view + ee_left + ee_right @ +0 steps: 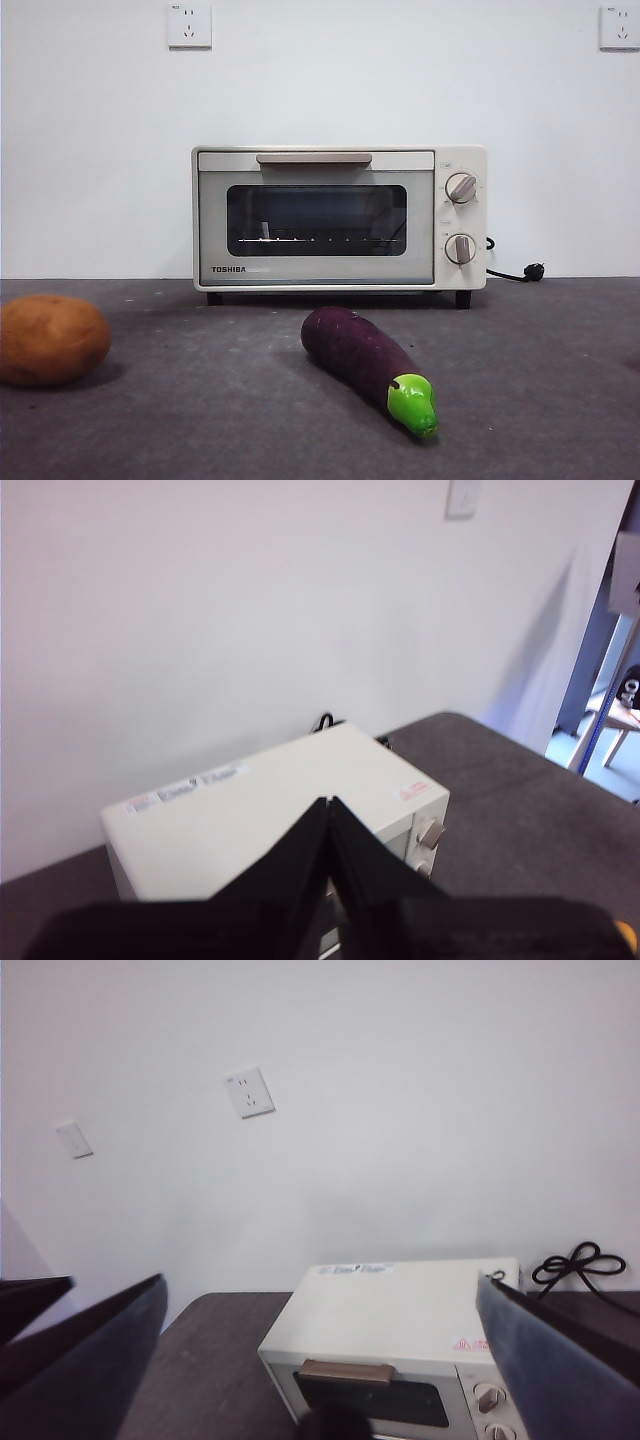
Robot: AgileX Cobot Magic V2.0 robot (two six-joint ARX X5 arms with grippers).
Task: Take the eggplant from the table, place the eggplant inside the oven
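Observation:
The dark purple eggplant [365, 362] with its bright green stem cap lies on the grey table [540, 400], in front of the oven and slightly right of centre, cap toward the camera. The cream TOSHIBA oven [339, 218] stands behind it with its door closed. It also shows from above as the oven [270, 815] in the left wrist view and the oven [400, 1345] in the right wrist view. My left gripper [328, 805] hangs high over the oven, jaws pressed together and empty. My right gripper [320, 1305] is also high, jaws spread wide with nothing between them. Neither shows in the front view.
A round orange-brown potato [50, 340] sits at the table's left. A black power cord [515, 272] trails from the oven's right side. Two wall sockets [189, 25] are on the white wall behind.

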